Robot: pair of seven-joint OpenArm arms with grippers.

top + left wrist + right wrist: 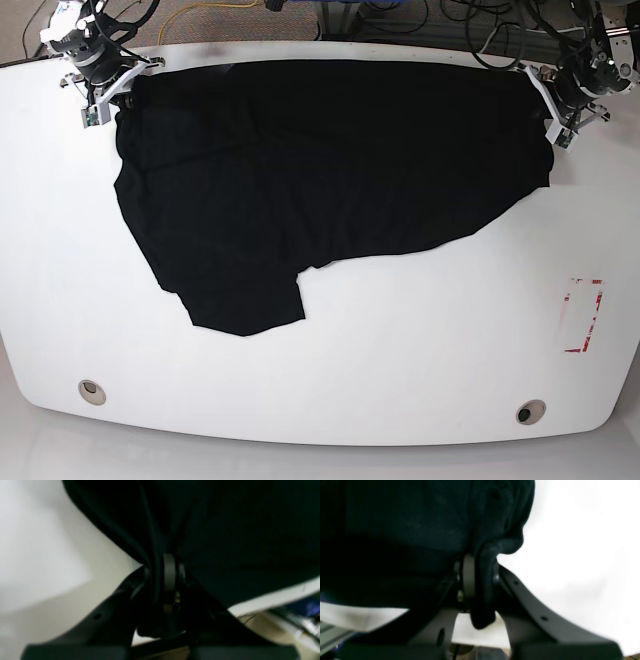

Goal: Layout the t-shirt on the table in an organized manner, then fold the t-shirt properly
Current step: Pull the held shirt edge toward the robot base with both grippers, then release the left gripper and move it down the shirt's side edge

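Note:
A black t-shirt [320,170] lies spread across the far half of the white table [400,370], one sleeve hanging toward the near left. My left gripper [545,95] sits at the far right edge, shut on the shirt's corner; in the left wrist view the black t-shirt [225,530] is bunched between the pads [169,572] of the left gripper [162,573]. At the far left edge my right gripper [125,85] is likewise shut on the shirt. The right wrist view shows a fold of the t-shirt [420,517] pinched in the right gripper [481,572] and hanging below its pads [469,576].
A red-outlined rectangle mark [583,315] lies near the table's right edge. Two round grommet holes [92,391] [530,411] sit near the front edge. Cables and floor show beyond the table's far edge.

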